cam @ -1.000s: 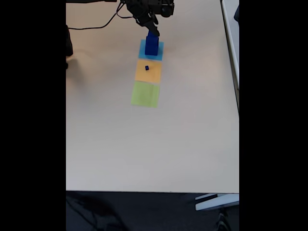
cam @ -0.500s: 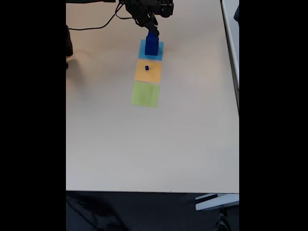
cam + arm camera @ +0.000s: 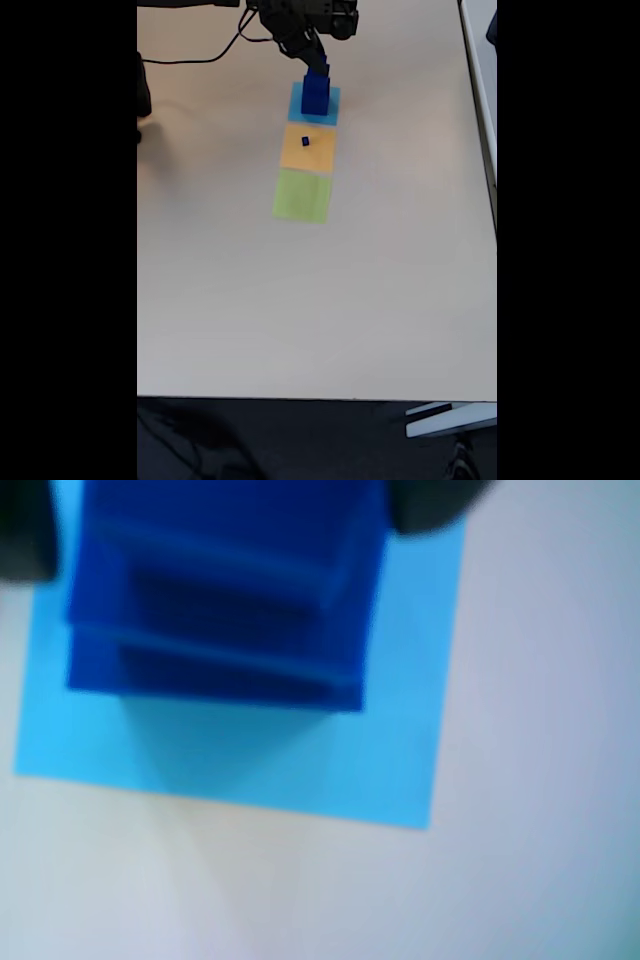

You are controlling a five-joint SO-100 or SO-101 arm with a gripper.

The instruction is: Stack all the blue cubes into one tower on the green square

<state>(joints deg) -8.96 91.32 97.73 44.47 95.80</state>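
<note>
A stepped stack of dark blue cubes [image 3: 315,92] stands on the flat light-blue square [image 3: 314,108], near the table's far edge in the fixed view. One tiny blue cube [image 3: 306,142] lies alone on the orange square [image 3: 307,150]. The pale green square [image 3: 301,195] below them is bare. My gripper [image 3: 317,60] hangs right over the stack's top. In the wrist view the blurred stack [image 3: 220,610] sits on the light-blue square [image 3: 270,770], with my gripper [image 3: 220,505] above it and dark fingers [image 3: 435,505] at both upper corners. Blur hides whether they press on a cube.
The three flat squares form a column from the arm toward the table's middle. A black cable [image 3: 200,55] runs along the far left, beside a dark object [image 3: 143,95] at the left edge. The table's right edge [image 3: 494,200] is close by.
The gripper has barely moved along the stack's top. The stack, the tiny cube and the squares have not moved.
</note>
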